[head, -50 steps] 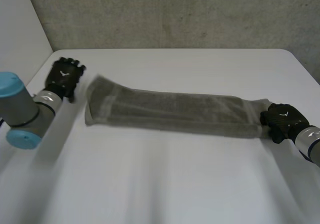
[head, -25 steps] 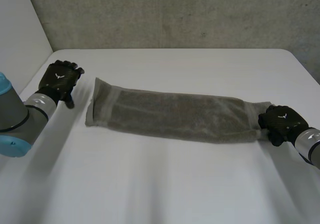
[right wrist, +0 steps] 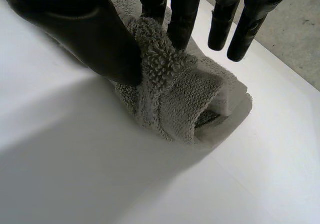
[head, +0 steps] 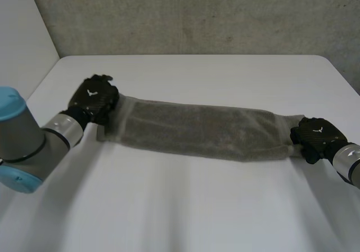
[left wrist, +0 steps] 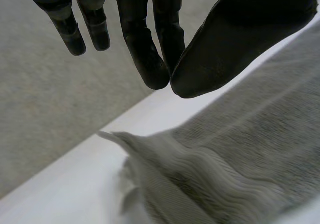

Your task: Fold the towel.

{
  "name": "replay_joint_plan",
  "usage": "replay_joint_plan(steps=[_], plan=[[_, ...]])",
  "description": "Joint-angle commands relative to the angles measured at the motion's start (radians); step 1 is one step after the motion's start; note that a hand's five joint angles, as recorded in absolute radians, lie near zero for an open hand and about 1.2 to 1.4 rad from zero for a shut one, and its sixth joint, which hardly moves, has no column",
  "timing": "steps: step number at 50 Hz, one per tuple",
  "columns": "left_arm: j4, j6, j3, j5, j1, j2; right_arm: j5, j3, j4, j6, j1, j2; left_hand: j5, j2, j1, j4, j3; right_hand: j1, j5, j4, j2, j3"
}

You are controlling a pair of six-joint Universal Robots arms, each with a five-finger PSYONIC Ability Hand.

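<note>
A grey-green towel (head: 197,129) lies folded into a long narrow strip across the white table. My left hand (head: 95,97) hovers over its left end. In the left wrist view the thumb (left wrist: 220,49) meets the fingers (left wrist: 150,59) just above the towel's ribbed corner (left wrist: 165,159), with no cloth between them. My right hand (head: 316,136) is at the strip's right end. There the thumb (right wrist: 85,29) and fingers (right wrist: 182,14) pinch a bunched fold of the towel (right wrist: 175,91), lifting it slightly off the table.
The table (head: 197,207) stretches wide in front of the towel. A grey wall (head: 197,16) rises behind the far edge. The left table edge runs close to my left arm (head: 34,139).
My left hand has moved right, from beside the towel to over its left end, and its fingers have closed against the thumb. The right hand has kept its hold.
</note>
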Motion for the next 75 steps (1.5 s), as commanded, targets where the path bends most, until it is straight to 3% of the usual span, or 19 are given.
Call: replay_joint_plan(steps=[1,2,4,9,19,33,39,41,42,44,52,61,67,69,70,71,72,73,75], plan=[[-0.001,0.013,0.015,0.001,-0.042,-0.079,-0.004,-0.001,0.025,-0.002,-0.002,-0.019,-0.218,-0.240,-0.197,-0.059,-0.052,0.087,0.062,-0.076,0.083,-0.043],[0.001,0.015,0.016,0.001,-0.043,-0.091,-0.004,-0.001,0.026,-0.002,-0.002,-0.019,-0.468,-0.490,-0.447,-0.059,-0.052,0.087,0.062,-0.076,0.083,-0.043],[0.002,0.016,0.018,0.000,-0.043,-0.106,-0.009,-0.004,0.038,-0.003,-0.005,-0.019,-0.598,-0.620,-0.578,-0.059,-0.052,0.087,0.062,-0.076,0.083,-0.043],[-0.001,0.045,0.042,-0.011,-0.042,-0.154,-0.019,-0.005,0.050,-0.011,-0.025,-0.024,-0.629,-0.651,-0.608,-0.059,-0.052,0.087,0.062,-0.076,0.083,-0.043],[-0.004,0.208,0.041,-0.037,-0.011,-0.189,-0.064,-0.012,0.087,-0.074,-0.092,-0.051,-0.688,-0.709,-0.667,-0.059,-0.052,0.087,0.062,-0.076,0.083,-0.043],[-0.001,0.252,0.030,-0.052,0.007,-0.188,-0.090,-0.007,0.113,-0.091,-0.121,-0.065,-0.726,-0.747,-0.705,-0.059,-0.052,0.087,0.062,-0.076,0.083,-0.043],[-0.001,0.252,0.030,-0.052,0.003,-0.195,-0.091,-0.001,0.113,-0.091,-0.121,-0.065,-0.653,-0.674,-0.632,-0.059,-0.052,0.087,0.062,-0.076,0.083,-0.043],[0.001,0.252,0.028,-0.046,-0.005,-0.197,-0.091,0.001,0.113,-0.091,-0.121,-0.065,-0.270,-0.292,-0.249,-0.059,-0.052,0.087,0.062,-0.076,0.083,-0.043],[0.001,0.252,0.028,-0.046,-0.005,-0.197,-0.090,0.001,0.114,-0.091,-0.121,-0.065,-0.268,-0.289,-0.247,-0.059,-0.052,0.087,0.062,-0.076,0.083,-0.043],[-0.001,0.252,0.028,-0.043,-0.008,-0.194,-0.090,0.001,0.113,-0.091,-0.123,-0.065,0.071,0.049,0.091,-0.059,-0.052,0.087,0.062,-0.076,0.083,-0.043],[-0.004,0.251,-0.025,-0.036,0.001,-0.119,-0.096,0.005,0.141,-0.091,-0.128,-0.088,0.072,0.051,0.093,-0.059,-0.052,0.087,0.062,-0.076,0.083,-0.043],[-0.007,0.251,-0.173,-0.023,0.063,0.032,-0.176,0.015,0.210,-0.100,-0.198,-0.128,0.072,0.051,0.093,-0.059,-0.052,0.087,0.062,-0.076,0.083,-0.043],[-0.058,0.251,-0.260,0.046,0.098,0.093,-0.222,0.024,0.248,-0.150,-0.263,-0.137,0.072,0.051,0.093,-0.059,-0.052,0.087,0.062,-0.076,0.083,-0.043],[-0.090,0.251,-0.281,0.073,0.099,0.093,-0.225,0.028,0.257,-0.169,-0.269,-0.137,-0.166,-0.188,-0.145,-0.059,-0.052,0.087,0.062,-0.076,0.083,-0.043],[-0.090,0.251,-0.281,0.073,0.099,0.093,-0.226,0.033,0.262,-0.186,-0.272,-0.136,-0.168,-0.190,-0.147,-0.059,-0.052,0.087,0.062,-0.076,0.083,-0.043],[-0.100,0.251,-0.287,0.079,0.099,0.089,-0.225,0.037,0.266,-0.202,-0.275,-0.134,-0.377,-0.399,-0.357,-0.059,-0.052,0.087,0.062,-0.076,0.083,-0.043],[-0.101,0.251,-0.288,0.080,0.099,0.089,-0.225,0.038,0.266,-0.203,-0.275,-0.134,-0.379,-0.401,-0.359,-0.059,-0.052,0.087,0.062,-0.076,0.083,-0.043],[-0.105,0.251,-0.289,0.080,0.098,0.081,-0.225,0.042,0.269,-0.218,-0.281,-0.134,-0.609,-0.631,-0.588,-0.059,-0.052,0.087,0.062,-0.076,0.083,-0.043],[-0.108,0.251,-0.289,0.078,0.098,0.076,-0.226,0.044,0.272,-0.224,-0.286,-0.133,-0.679,-0.700,-0.658,-0.059,-0.052,0.087,0.062,-0.076,0.083,-0.043]])
